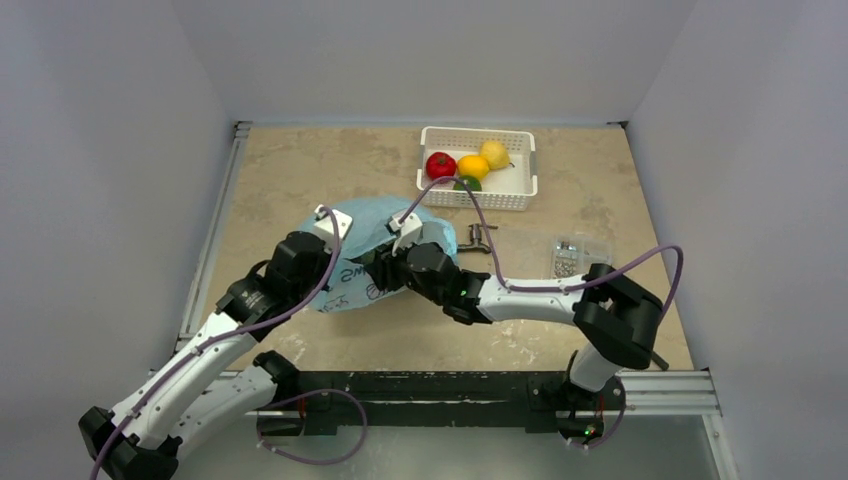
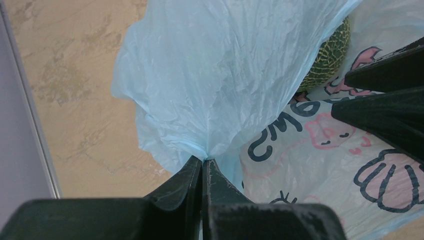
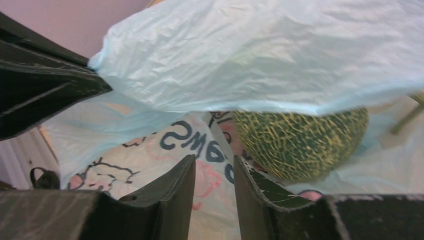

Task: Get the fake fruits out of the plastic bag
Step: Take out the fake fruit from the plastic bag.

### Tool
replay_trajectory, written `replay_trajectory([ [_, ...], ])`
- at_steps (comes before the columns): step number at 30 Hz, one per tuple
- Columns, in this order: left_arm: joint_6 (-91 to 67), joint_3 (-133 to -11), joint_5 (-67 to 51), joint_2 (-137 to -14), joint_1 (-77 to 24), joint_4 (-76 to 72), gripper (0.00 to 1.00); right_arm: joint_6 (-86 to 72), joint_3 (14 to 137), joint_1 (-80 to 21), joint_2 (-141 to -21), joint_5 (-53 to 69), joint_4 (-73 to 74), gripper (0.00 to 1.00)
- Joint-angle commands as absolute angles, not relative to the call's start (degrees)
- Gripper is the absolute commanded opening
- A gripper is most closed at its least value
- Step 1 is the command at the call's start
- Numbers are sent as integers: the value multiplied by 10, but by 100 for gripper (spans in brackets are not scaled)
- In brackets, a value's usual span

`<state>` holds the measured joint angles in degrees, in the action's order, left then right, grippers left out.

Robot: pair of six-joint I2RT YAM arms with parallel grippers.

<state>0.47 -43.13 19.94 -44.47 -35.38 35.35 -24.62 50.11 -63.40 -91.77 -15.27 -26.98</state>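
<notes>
left gripper [image 2: 202,162] was clamped on the plastic bag [image 2: 210,75]; right gripper [image 3: 214,170], jaws slightly apart, faced the bumpy green ball [image 3: 300,142] and might pinch loose film instead.

The bumpy ball [image 3: 300,142] is being held inside the plastic bag [image 1: 362,222], which is lying mid-counter [image 1: 300,170]. Behind it, rightward, four fruits [image 1: 472,165] are being held in the basket [image 1: 505,198]. The tap part [image 1: 478,238] and clear box [image 1: 560,250] are lying to its right.

Plastic bag [image 3: 260,55] hides part of bumpy ball [image 3: 300,145].
</notes>
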Motion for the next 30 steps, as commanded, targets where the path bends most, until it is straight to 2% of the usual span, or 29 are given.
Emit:
replay_trajectory([
  [1, -12, -422, 224, -430, -353, 318, 0, -208, 565, -641, -950, -107, -297, 39],
  [9, -2, -423, 243, -424, -353, 309, 0, -179, 676, -641, -1062, -96, -306, 40],
  [13, -11, -426, 273, -421, -354, 310, 0, -117, 752, -639, -1126, -163, -267, 37],
  [21, -39, -430, 301, -424, -353, 309, 0, -31, 807, -624, -1186, -227, -231, 39],
  [25, -44, -433, 307, -434, -353, 310, 0, -5, 812, -616, -1210, -229, -233, 45],
  [30, -47, -435, 306, -440, -353, 314, 0, 31, 835, -610, -1242, -243, -231, 59],
])
